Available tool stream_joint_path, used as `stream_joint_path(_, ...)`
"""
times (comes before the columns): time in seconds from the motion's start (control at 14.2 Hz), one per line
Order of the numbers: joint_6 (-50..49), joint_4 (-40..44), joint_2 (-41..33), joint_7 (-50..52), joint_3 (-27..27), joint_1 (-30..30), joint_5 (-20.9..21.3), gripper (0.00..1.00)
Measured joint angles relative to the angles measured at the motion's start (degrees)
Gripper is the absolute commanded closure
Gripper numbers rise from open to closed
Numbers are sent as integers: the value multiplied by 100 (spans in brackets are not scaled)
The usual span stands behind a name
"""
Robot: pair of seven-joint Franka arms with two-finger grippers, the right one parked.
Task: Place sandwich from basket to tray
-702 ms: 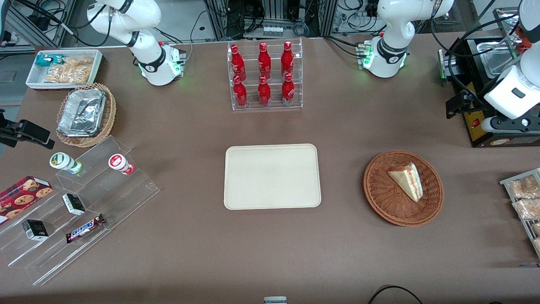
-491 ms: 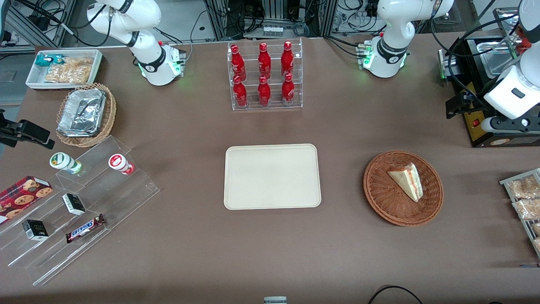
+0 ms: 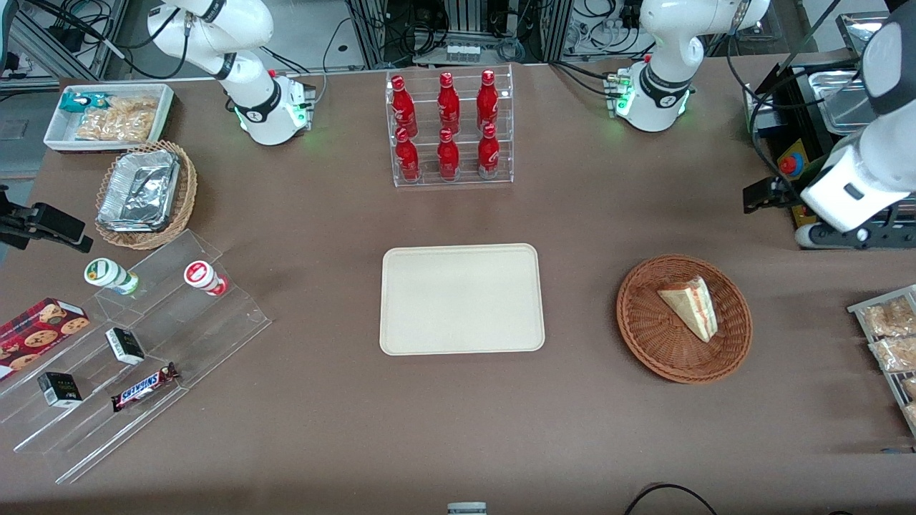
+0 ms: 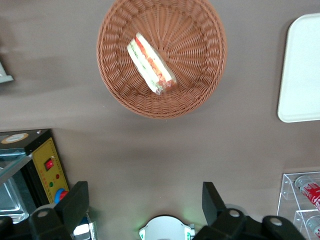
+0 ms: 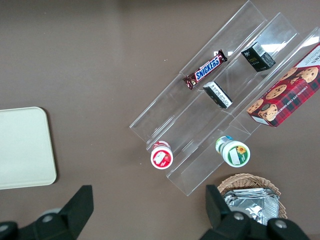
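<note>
On the brown worktop (image 3: 572, 429) toward the working arm's end, we see the sandwich (image 3: 690, 306) lying inside the round wicker basket (image 3: 644, 322), its red and green filling showing in the wrist view. We hold our gripper (image 4: 145, 205) high above the worktop, apart from the basket and farther from the front camera than it, fingers (image 4: 77, 202) spread wide with nothing between them. Our cream tray (image 3: 461, 340) sits bare near the worktop's middle, well apart from the basket. A rack of red bottles (image 3: 449, 129) stands farther from the front camera than the tray.
</note>
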State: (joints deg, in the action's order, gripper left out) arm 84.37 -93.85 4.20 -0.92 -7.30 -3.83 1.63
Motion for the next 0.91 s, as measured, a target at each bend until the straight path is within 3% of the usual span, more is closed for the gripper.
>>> stream_joint_path(0.56, 516, -72, 1034, 101, -52, 89, 5, 0)
stream_joint_path(0.91, 1668, -551, 1315, 806, -51, 116, 240, 0)
